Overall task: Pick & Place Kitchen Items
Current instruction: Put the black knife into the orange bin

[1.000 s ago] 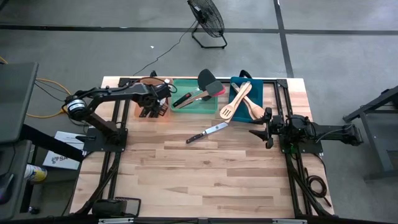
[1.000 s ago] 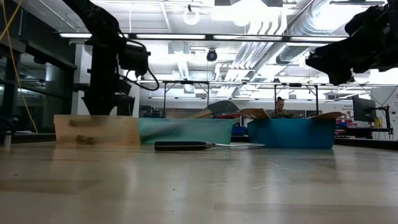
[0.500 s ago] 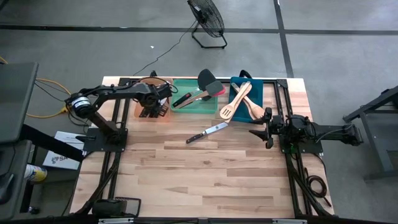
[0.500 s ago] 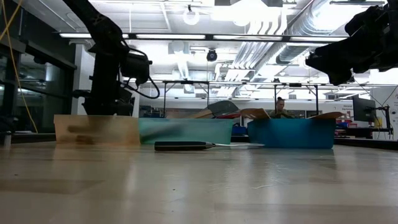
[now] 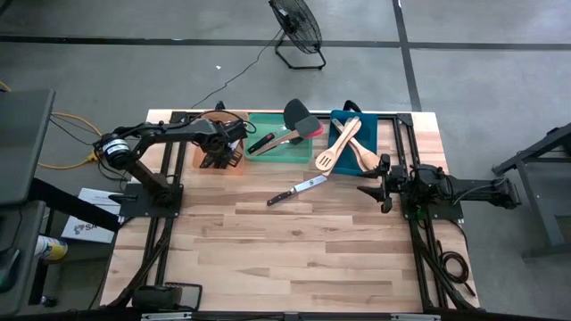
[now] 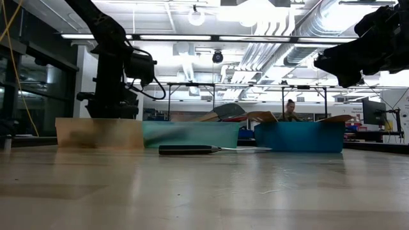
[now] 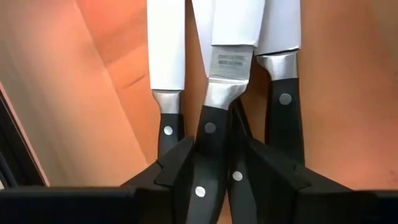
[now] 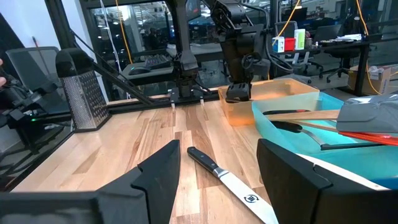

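Left wrist: black-handled, steel-bladed knives [image 7: 211, 118].

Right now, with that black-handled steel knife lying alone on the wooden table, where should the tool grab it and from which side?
Probably by the black handle, from straight above. The black-handled steel knife lies flat on the wooden table, apart from the trays, its handle end toward the table's middle and clear all round. The right tool, open beside the blade tip, looks nearest; the left tool is down in the orange tray.
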